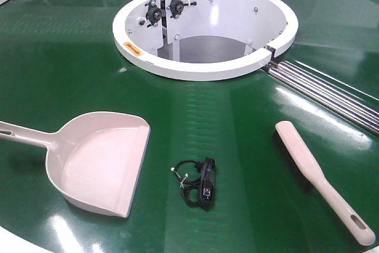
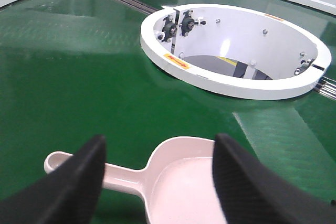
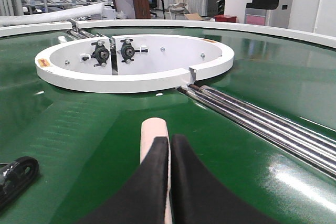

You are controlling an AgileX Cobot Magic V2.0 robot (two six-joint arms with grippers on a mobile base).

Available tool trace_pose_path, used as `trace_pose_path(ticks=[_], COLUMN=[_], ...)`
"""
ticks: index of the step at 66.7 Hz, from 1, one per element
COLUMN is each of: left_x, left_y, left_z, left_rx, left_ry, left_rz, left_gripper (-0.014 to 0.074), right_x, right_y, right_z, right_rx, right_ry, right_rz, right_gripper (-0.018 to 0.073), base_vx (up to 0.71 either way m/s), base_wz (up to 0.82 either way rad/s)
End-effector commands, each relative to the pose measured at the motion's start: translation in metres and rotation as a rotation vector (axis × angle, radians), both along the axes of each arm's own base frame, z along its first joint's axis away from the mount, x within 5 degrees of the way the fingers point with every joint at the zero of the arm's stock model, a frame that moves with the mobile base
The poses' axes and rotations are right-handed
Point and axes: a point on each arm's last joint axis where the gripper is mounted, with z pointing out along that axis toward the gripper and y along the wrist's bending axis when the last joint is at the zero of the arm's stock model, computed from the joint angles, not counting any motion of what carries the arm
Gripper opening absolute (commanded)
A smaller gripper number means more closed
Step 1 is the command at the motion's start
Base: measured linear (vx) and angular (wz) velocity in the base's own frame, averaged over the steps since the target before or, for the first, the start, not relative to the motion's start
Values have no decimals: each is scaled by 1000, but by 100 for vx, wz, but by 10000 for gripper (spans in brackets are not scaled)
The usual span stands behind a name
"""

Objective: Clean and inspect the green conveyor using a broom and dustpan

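Note:
A pale pink dustpan point(image 1: 98, 161) lies on the green conveyor point(image 1: 59, 75) at the front left, with its handle pointing left. A pink hand broom point(image 1: 320, 176) lies at the front right, with its handle toward the near edge. Neither gripper shows in the front view. In the left wrist view my left gripper point(image 2: 159, 148) is open and empty, with its fingers either side of the dustpan point(image 2: 184, 182) where handle meets pan. In the right wrist view my right gripper point(image 3: 170, 141) is shut, with the broom point(image 3: 153, 129) lying on the belt below and ahead of it.
A coiled black cable with a small box point(image 1: 199, 185) lies on the belt between dustpan and broom; it also shows in the right wrist view point(image 3: 16, 174). A white ring-shaped guard point(image 1: 201, 70) surrounds a central opening. Metal rollers point(image 1: 331, 93) run to the right.

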Motion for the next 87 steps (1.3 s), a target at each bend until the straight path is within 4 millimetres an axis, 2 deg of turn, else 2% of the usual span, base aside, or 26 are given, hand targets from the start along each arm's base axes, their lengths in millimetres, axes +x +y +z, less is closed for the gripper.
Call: trace_pose_path(ticks=[1,12,21,31,38,48,59,72,79,87], left_x=[2,2,6,31,55,86,104,121,130,142], left_y=[0,-1,-3,-7,-10,-14,-16,-19,-17,-15], left_z=[17,23,48,79,87,80,66,55,49,44], left_rx=[-31,-99,-72,4,89,225,510,819,914,942], left_ry=[-98,-116,-94,6,61,172,287,315,354,430], left_rz=[5,6,-8,-47,-81,-152,-326,-539,-595,-624], left_gripper=[506,506,506,506,506,506,506,506,506,506], right_x=[0,0,0,0,0,0,0,0,0,0], right_y=[0,0,0,0,0,0,0,0,0,0], right_z=[0,0,0,0,0,0,0,0,0,0], right_rx=[-4,-4,-4,-4,-4,-4,-4,-4,-4,-4], right_ry=[-66,-66,-66,-66,-66,-66,-66,-66,-66,-66], right_rz=[-6,-6,-6,-6,-6,-6,-6,-6,-6,-6], right_gripper=[-9,-9,-9,-9,-9,-9,-9,-9,-9,-9], base_vx=[0,0,0,0,0,0,0,0,0,0], base_wz=[0,0,0,0,0,0,0,0,0,0])
